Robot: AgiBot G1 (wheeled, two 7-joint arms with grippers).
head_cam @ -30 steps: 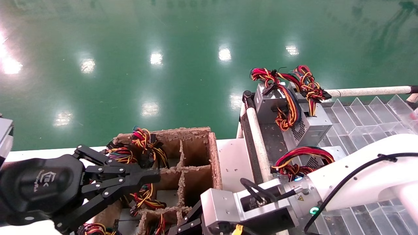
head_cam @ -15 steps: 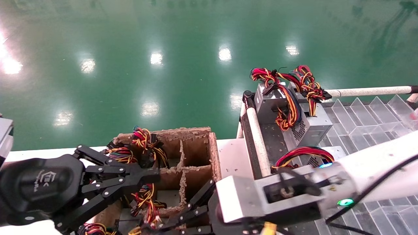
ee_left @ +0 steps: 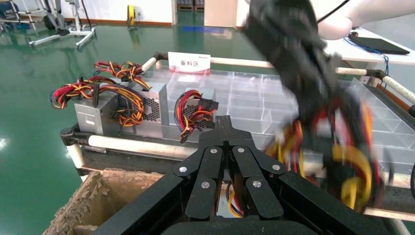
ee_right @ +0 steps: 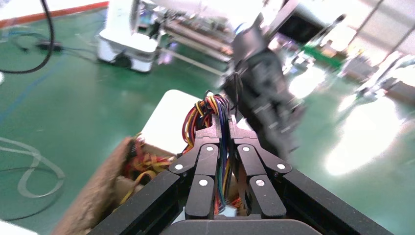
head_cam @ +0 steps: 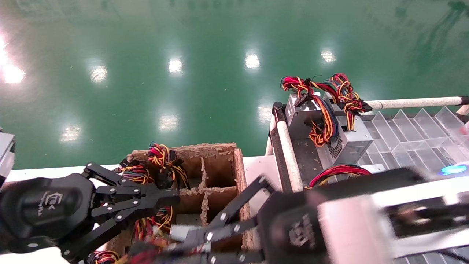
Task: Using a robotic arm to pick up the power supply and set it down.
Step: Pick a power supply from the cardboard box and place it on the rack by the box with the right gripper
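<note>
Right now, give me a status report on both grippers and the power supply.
Right gripper shut on power supply wires, lifting from the cardboard box. Left gripper shut, empty, over the box. Nothing blocking.

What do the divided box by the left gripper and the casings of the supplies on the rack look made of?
Divided box: looks like brown corrugated cardboard or pulp, matte, with frayed, crumbling edges. Power supply casings: apparently bare sheet metal, dull silver-grey, with perforated vent grilles. The right gripper is shut on a wire bundle with glossy, probably plastic, insulation.

Empty cardboard box (head_cam: 240,172) cells, hemmed by parked left hand (head_cam: 166,198), wire-filled cells (head_cam: 161,157).
</note>
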